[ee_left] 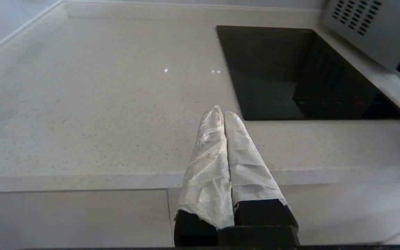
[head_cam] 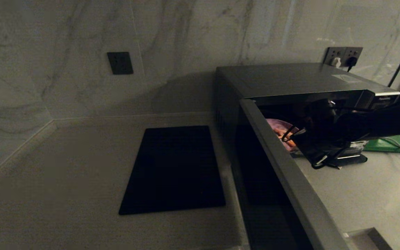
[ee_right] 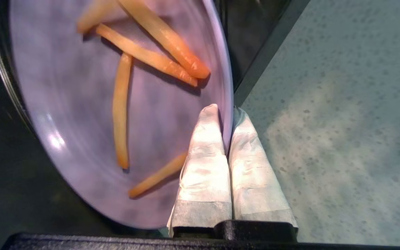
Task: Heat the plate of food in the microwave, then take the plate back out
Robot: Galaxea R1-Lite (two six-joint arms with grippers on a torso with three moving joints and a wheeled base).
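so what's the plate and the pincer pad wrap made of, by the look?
Plate of food: smooth glossy lavender, likely plastic or glazed ceramic; it shows bright highlights and a thin rim.
Right pincer, closed on that rim: fingers wrapped in white, creased, matte tape, seemingly cloth or paper.
Left pincer: same wrap.

A flat black cooktop (head_cam: 174,170) is set into the pale speckled countertop (head_cam: 64,180), left of centre. A dark wall plate (head_cam: 119,63) is mounted on the marble-patterned wall (head_cam: 193,34) at the far side, above and left of the cooktop. At the far right, a double socket (head_cam: 344,55) is seen with a white plug and a black plug inserted. A green board (head_cam: 394,143) is laid on the countertop at the right.
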